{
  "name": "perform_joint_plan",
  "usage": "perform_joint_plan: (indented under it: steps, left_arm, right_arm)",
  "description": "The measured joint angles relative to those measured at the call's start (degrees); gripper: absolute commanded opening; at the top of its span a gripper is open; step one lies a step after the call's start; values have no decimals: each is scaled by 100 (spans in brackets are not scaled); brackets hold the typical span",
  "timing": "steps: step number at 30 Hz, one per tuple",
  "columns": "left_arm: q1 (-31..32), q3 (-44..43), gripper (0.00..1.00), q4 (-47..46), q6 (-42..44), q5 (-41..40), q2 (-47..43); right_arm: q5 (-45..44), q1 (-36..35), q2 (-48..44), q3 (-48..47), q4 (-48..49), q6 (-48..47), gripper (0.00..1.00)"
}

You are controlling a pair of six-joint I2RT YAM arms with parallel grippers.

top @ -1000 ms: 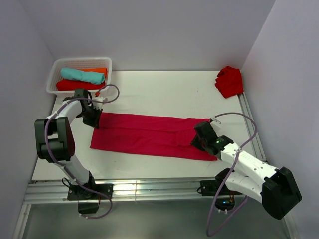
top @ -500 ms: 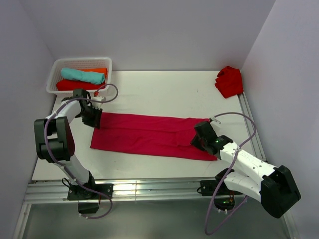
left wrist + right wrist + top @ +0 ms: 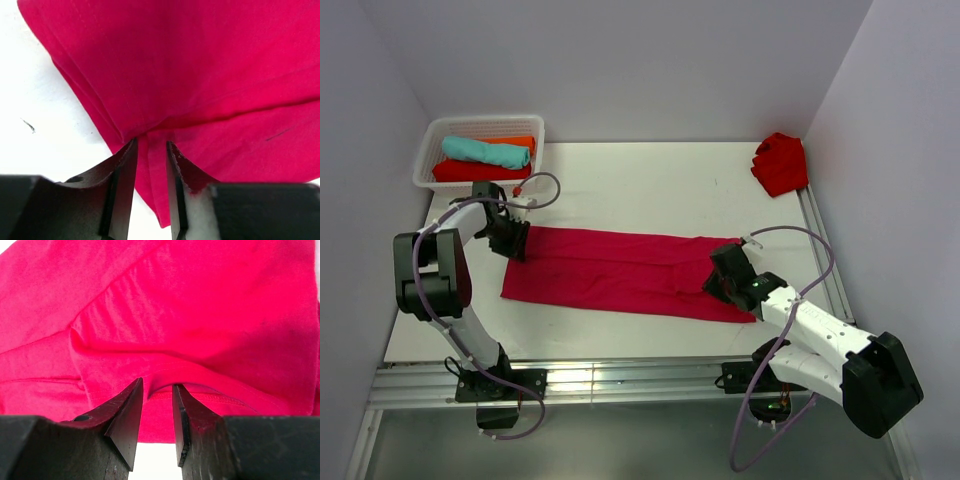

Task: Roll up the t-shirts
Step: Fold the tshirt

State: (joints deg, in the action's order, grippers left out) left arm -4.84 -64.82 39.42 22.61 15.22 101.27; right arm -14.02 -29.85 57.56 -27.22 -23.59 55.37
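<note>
A: Shirt position?
B: The crimson shirt (image 3: 620,272) lies flat on the table (image 3: 650,180), just nearer than the basket (image 3: 536,135).
A: Grippers?
B: The left gripper (image 3: 520,245) has its jaws narrowly apart over the basket-side end. The right gripper (image 3: 708,285) is narrow around a fold at the end away from the basket; I cannot tell if it grips.

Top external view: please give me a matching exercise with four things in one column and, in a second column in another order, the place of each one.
Things:
1. crimson t-shirt
2. scarlet t-shirt
3. teal t-shirt
4. white basket

Places:
A. crumpled in the far right corner of the table
B. at the far left corner
C. rolled, lying inside the basket
D. folded into a long strip across the middle

Pairs: 1-D, 2-A, 3-C, 4-B
</note>
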Motion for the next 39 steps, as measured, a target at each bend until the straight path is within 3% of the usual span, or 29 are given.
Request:
perform_joint_plan:
  steps: [8, 16, 39]
  left_arm:
    - [79, 22, 23, -98, -66, 2, 11]
    - [107, 83, 0, -103, -101, -9, 13]
    - [-81, 83, 0, -101, -109, -267, -223]
  right_arm:
    - [7, 26, 0, 31, 0, -37, 37]
    - [13, 28, 0, 31, 4, -59, 37]
    - [17, 120, 0, 184, 46, -81, 37]
